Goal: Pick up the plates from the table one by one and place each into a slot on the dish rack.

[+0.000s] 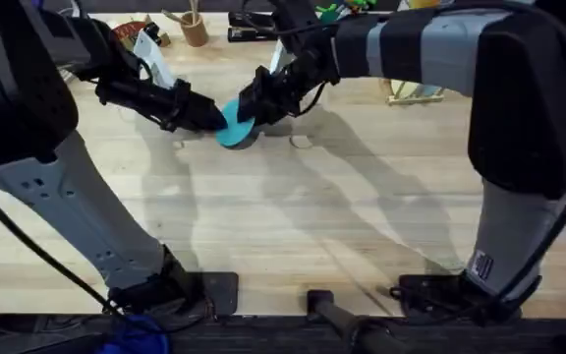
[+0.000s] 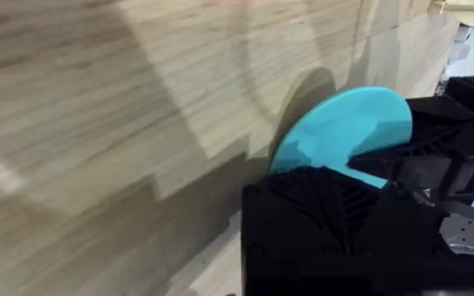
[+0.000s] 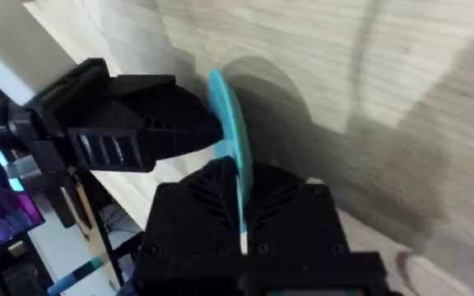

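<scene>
Holding position, one item of several: turquoise plate (image 1: 234,126), lifted on edge above the bench (image 1: 293,226) at its far middle, both pincers meeting on it.

Progress: late stage by judgement. One plate is off the bench and apparently passing between arms; a cream one can be seen in a slot. The dish rack (image 1: 416,93) appears as a light-wood frame at the far right behind the right arm, mostly hidden, so its full contents cannot be told. Placement of this plate, and any remaining plates, is outstanding.

Left pincer (image 1: 209,116): reaches in from the left, its tip at the plate's rim; the left wrist view shows its fingers closed onto the plate's near part.

Right pincer (image 1: 255,103): reaches in from the right; the right wrist view shows the plate's thin edge running down between its two fingers, clamped there.

Plate description: round, plain, bright turquoise, smooth matt plastic, thin in section, with a slightly raised rim. Stands roughly upright, clear of the bench and casting a round shadow.
</scene>
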